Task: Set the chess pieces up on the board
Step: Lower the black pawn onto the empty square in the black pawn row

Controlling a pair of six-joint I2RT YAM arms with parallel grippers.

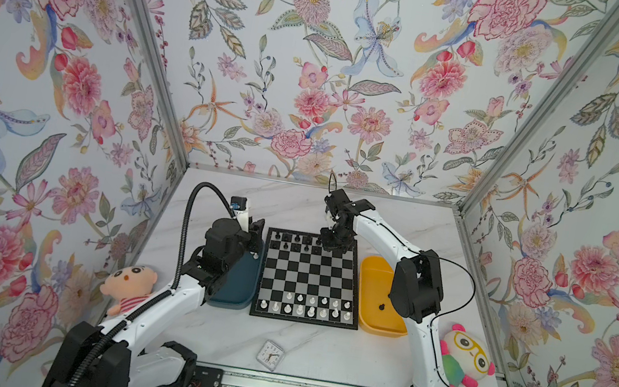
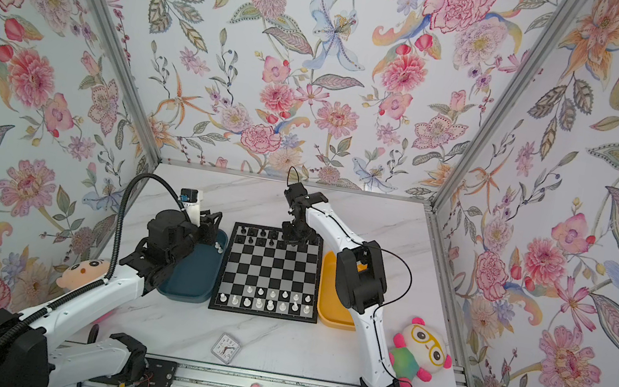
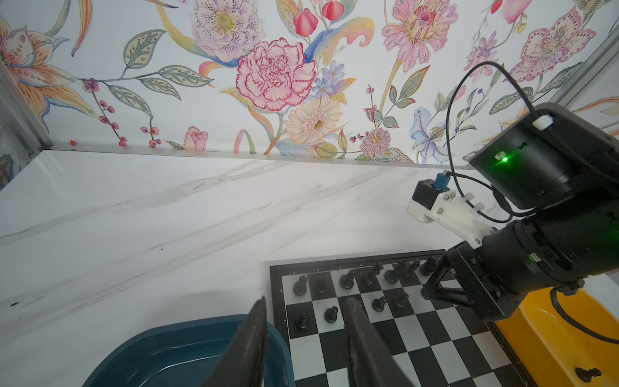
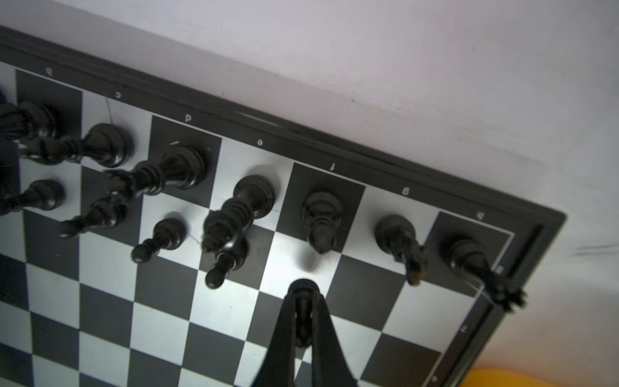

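The board (image 1: 303, 282) lies flat in the middle of the white marbled table (image 1: 411, 227), with a dark teal tray (image 1: 237, 292) just beside its left edge and a yellow tray (image 1: 374, 293) just beside its right edge. It is square, with black and silvery-grey checks, a black border and small white file letters along the far rim. The black pieces (image 1: 297, 239) stand at the far edge: in the right wrist view a back row is filled from the b file to the h file, and in front of it a part row of pawns runs in from the left side. The white pieces (image 1: 306, 305) stand in two rows at the near edge, small glossy figures, each well inside its square. The right gripper (image 4: 303, 296) reaches down over the far right part of the board, its fingers pressed on a black pawn (image 4: 303, 287) held lengthwise between them over the light square in front of the f-file piece. A small shadow falls on that square, and whether the pawn touches it cannot be told. The left gripper (image 3: 306, 303) hovers over the far end of the teal tray by the board's far left corner, its fingers partly spread with nothing between them. Two white figures are in the teal tray and a lone black figure (image 1: 381, 307) is in the yellow tray
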